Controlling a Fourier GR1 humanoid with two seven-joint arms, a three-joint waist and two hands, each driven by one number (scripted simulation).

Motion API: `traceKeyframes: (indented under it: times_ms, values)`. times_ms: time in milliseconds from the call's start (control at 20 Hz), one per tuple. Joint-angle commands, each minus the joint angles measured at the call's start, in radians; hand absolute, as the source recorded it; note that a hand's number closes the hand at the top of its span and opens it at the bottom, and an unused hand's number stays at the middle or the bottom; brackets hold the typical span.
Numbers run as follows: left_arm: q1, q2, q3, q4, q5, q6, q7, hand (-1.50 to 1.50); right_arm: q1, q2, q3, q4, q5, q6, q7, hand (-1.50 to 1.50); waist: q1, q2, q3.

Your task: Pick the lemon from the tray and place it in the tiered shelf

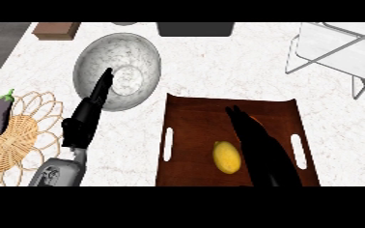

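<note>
The white marble bench holds everything. At about 2 o'clock stands the tiered shelf, made of grey metal wire, well apart from the tray. The brown tray lies at about 5 o'clock. A marble bowl sits at 10 o'clock, and a woven mat with an eggplant on its far edge lies at 8 o'clock.

The right robot hand hangs over the tray with its fingers straight and apart, holding nothing. The left robot hand rests open near the bowl.

The lemon lies on the tray, just beside the right robot hand, at its 8 o'clock. A good grab would likely mean sliding a little to the left, coming down, and curling round the lemon's short middle so that it cannot roll away.
</note>
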Motion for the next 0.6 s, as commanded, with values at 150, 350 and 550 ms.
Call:
traceKeyframes:
  times_ms: [150,350,550]
  values:
    - [-0.074,-0.05,0.029,0.125,-0.006,-0.026,-0.005,0.0,0.02,0.051,0.014,0.021,0.062,0.065,0.052,-1.5,-0.009,0.007,-0.006]
    - [0.022,-0.035,0.02,0.0,-0.022,-0.034,0.02,0.0,-0.031,0.103,-0.033,0.093,0.065,0.111,0.059,-1.5,-0.001,0.006,-0.005]
    - [-0.013,-0.074,0.017,0.054,-0.052,-0.029,0.014,0.0,0.049,0.093,-0.017,0.114,0.124,0.063,-0.037,-1.5,-0.005,0.006,-0.005]
